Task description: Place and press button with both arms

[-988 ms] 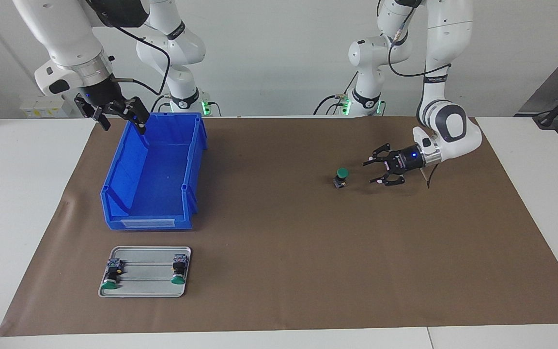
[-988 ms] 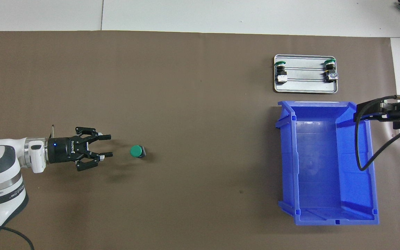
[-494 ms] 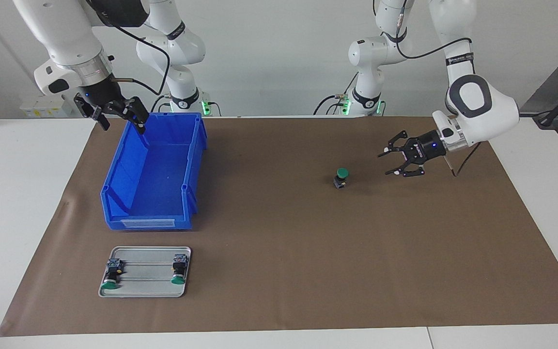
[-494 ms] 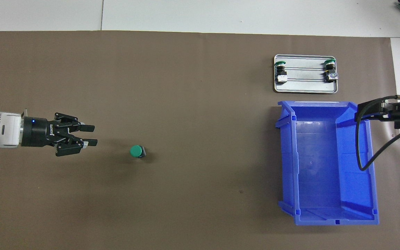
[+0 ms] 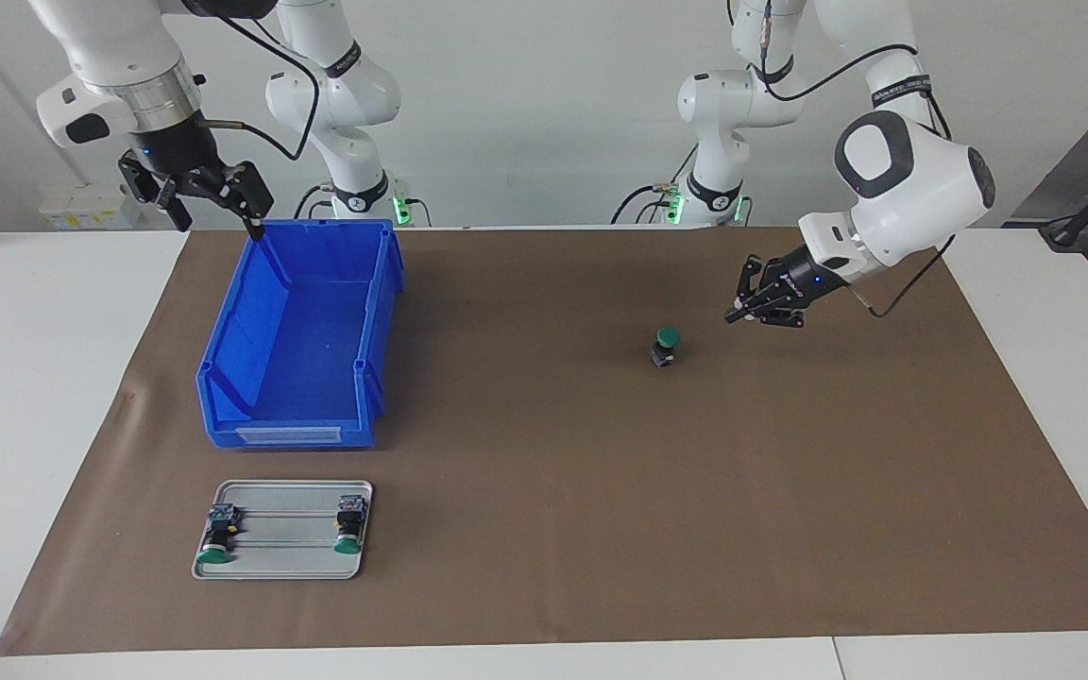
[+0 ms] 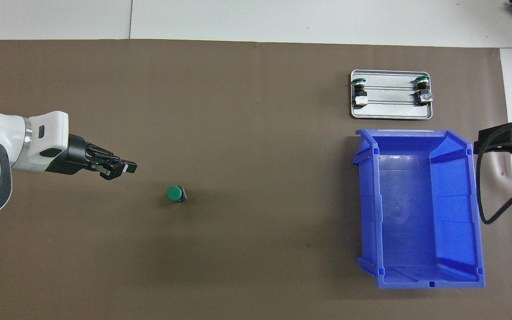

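A small push-button switch with a round green cap on a short black body stands upright on the brown paper sheet that covers the white worktop. It sits alone toward the left arm's end of the sheet, touching nothing.

The left arm's black two-finger hand hangs in the air beside the switch, toward the left arm's end of the worktop, angled down at the paper. Its fingertips are pressed together with nothing between them, and it is clear of the green cap.

Toward the right arm's end stands an open blue plastic storage bin, with nothing visible inside it. The right arm's black hand is raised by the bin's outer corner nearest the tray, its fingers spread wide and holding nothing. In the overhead view only part of that hand shows at the frame's edge, beside the bin's wall.

Farther from the robots than the bin, and close to it, lies a flat silver metal tray with 2 more green-capped switches on it. One tray switch lies at the tray's outer end, and the other tray switch at the end nearer the worktop's middle. Both lie on their sides with caps pointing away from the robots.
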Controlling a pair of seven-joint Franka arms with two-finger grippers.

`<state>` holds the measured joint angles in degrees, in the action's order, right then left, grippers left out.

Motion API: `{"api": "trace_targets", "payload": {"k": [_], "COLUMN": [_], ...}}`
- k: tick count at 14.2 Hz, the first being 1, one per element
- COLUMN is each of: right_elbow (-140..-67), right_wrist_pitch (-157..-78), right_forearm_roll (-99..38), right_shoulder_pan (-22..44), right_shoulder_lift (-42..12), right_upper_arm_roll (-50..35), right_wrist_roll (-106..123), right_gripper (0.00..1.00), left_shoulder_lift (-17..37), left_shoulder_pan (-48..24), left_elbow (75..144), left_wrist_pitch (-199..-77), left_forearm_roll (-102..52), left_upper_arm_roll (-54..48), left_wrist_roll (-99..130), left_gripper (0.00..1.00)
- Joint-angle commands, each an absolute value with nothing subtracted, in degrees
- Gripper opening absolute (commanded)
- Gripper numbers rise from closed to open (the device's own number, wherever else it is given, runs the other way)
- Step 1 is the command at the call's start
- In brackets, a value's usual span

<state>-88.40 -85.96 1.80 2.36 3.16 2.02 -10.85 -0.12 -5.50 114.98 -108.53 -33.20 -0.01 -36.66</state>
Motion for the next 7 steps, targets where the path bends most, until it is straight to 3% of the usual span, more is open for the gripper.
{"api": "trace_targets", "payload": {"k": [1, 4, 7], "right_elbow": [-86.48, -86.48, -87.1], "right_wrist_pitch": [-84.81, -84.9, -85.52], "right_forearm_roll": [0.97, -0.17, -0.18], "right_shoulder_pan": [1.58, 1.84, 1.76], "right_shoulder_lift": [1.85, 1.5, 1.58], "right_upper_arm_roll": [1.67, 1.67, 1.76], "right_wrist_roll": [-9.67, -10.28, -10.28], "right_gripper": [1.0, 1.0, 1.0], "left_shoulder_lift": [0.88, 0.53, -0.09], "left_shoulder_pan": [-11.93, -19.23, -21.62], "left_elbow": [113.99, 116.27, 119.17], "left_wrist_pitch": [-111.61, -117.32, -119.34], "left_forearm_roll": [-22.65, -11.45, -9.68], "left_upper_arm_roll": [0.62, 0.53, 0.61], "left_wrist_roll": [-24.98, -8.39, -5.72], "left_gripper": [0.0, 0.0, 0.0]}}
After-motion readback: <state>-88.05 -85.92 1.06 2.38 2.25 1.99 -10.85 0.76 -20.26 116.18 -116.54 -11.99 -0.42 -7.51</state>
